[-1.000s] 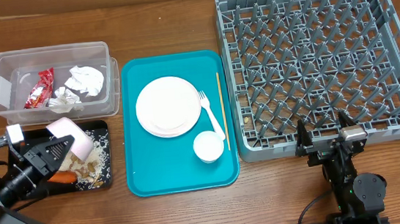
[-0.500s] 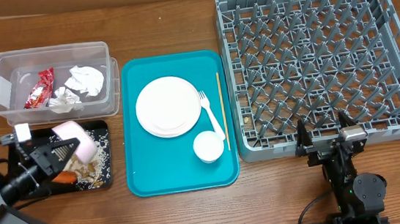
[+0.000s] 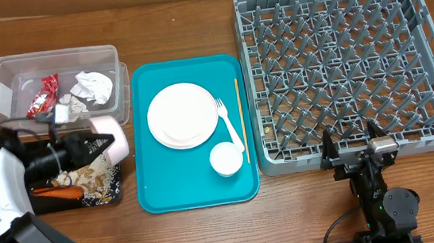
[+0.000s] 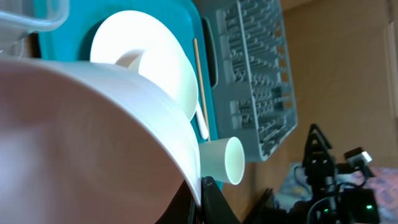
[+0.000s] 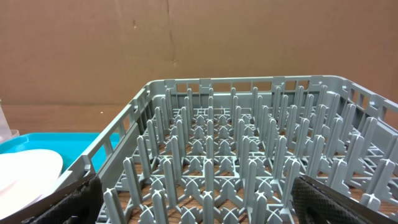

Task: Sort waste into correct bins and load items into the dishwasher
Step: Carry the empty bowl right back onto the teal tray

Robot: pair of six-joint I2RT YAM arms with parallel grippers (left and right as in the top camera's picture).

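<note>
1. Grey dish rack [image 3: 411, 144]: one, filling the right of the overhead frame, with nothing seen in it.
2. Teal serving tray [image 3: 167, 178]: one, centre frame, between the bins and the rack.
3. Clear tub [image 3: 6, 86]: one, upper left. One red wrapper [image 3: 44, 95] and crumpled napkins [image 3: 90, 87] are held in it; the napkin count cannot be told.
4. Black tray [image 3: 49, 206]: one, lower left. One carrot [image 3: 56, 193] and loose scraps are carried on it.
5. White plate [image 3: 182, 115]: one, on the teal tray.
6. White bowl [image 3: 113, 139]: only one is counted with certainty. It is tipped on its side above the black tray's right edge. Its rim is pinched by the left gripper [image 3: 90, 146]. The rack lies far to frame right of it, across the teal tray.
7. Right gripper [image 3: 352, 144]: its jaws are spread and nothing is held. It is parked at the rack's near wall, so this arm is judged the nearer to the rack.
8. Cup [image 3: 225, 158], fork [image 3: 229, 124] and wooden stick [image 3: 240, 119]: one each. The long axes of fork and stick run roughly top to bottom.
</note>
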